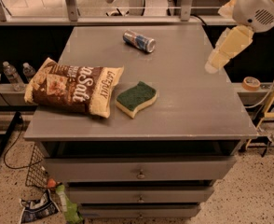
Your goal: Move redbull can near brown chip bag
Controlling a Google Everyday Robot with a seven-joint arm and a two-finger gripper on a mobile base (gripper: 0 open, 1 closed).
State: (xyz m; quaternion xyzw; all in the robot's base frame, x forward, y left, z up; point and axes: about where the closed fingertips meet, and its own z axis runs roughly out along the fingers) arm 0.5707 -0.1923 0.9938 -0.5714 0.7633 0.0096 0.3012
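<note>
Claw (213, 65) hangs over table (188, 94) R edge, arm (258, 6) angled down-left.

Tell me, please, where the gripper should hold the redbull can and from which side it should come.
The redbull can lies on its side, slanted, at the far part of the table. Probably best: come from above and grip its middle, across the round body. The gripper hovers over the table's right edge.

You can read "Salt" in big white letters on the bag (74, 88); small print on its cream end is illegible. Can (139, 40): no legible txt. Gripper (215, 63) hangs over the table (188, 106), right side.
</note>
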